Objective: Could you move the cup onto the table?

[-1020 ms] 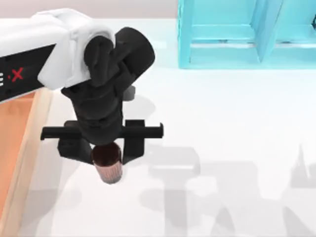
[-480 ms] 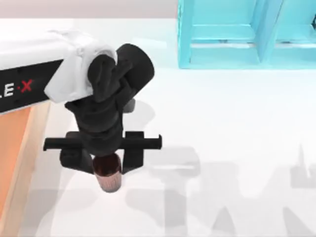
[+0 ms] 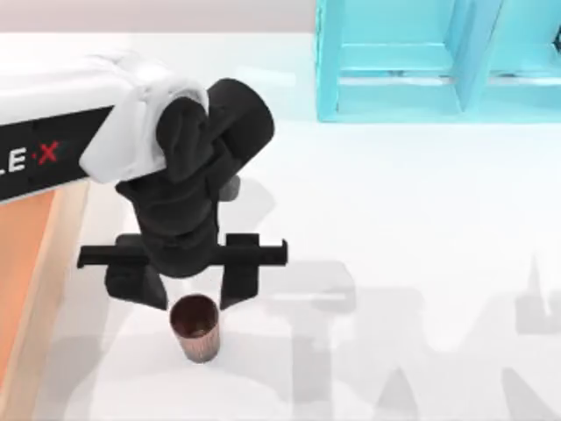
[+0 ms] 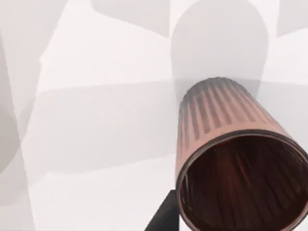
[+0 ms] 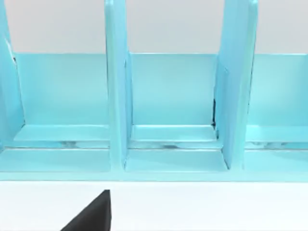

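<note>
White shiny bench (image 3: pixel 421 219) fills most of top view. Blue-green shelf unit (image 3: pixel 438 61) stands at far side, toward right, with upright walls splitting it into open boxes. Orange-brown wooden tray (image 3: pixel 26 263) at left edge. Soft grey shadows lie across bench.

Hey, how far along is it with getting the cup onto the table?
Looks nearly done: the cup stands upright on the white table, off the orange-brown tray at the left edge. In hand: the left gripper hangs just above and behind the cup, its fingers spread wider than the rim, apparently not gripping it. Left: lifting the arm clear. The right arm's wrist view faces the turquoise shelf unit.
</note>
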### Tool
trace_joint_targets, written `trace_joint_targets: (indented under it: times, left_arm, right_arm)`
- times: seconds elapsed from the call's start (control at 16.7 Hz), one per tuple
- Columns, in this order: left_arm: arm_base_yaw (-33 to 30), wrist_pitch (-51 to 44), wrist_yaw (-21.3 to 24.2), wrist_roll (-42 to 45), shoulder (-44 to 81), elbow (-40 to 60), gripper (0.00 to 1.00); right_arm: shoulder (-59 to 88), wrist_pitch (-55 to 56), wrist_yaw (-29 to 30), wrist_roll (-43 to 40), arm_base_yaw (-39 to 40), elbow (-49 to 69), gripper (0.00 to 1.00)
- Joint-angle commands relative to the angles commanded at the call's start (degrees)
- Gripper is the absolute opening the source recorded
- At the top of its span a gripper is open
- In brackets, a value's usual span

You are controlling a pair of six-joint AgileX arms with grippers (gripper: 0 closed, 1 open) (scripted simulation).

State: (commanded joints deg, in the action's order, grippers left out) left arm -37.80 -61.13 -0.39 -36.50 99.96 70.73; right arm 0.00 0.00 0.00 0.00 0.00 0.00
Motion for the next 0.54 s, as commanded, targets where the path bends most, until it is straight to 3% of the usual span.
trace_joint_targets:
  times: [0.18, 0.54]
  left_arm:
    - [0.0, 0.0, 0.0, 0.0, 0.0, 0.0, 0.98]
    - [0.0, 0.0, 0.0, 0.0, 0.0, 0.0, 1.00]
  right_arm:
    - [0.0, 0.0, 0.0, 0.0, 0.0, 0.0, 1.00]
    - [0.0, 0.0, 0.0, 0.0, 0.0, 0.0, 1.00]
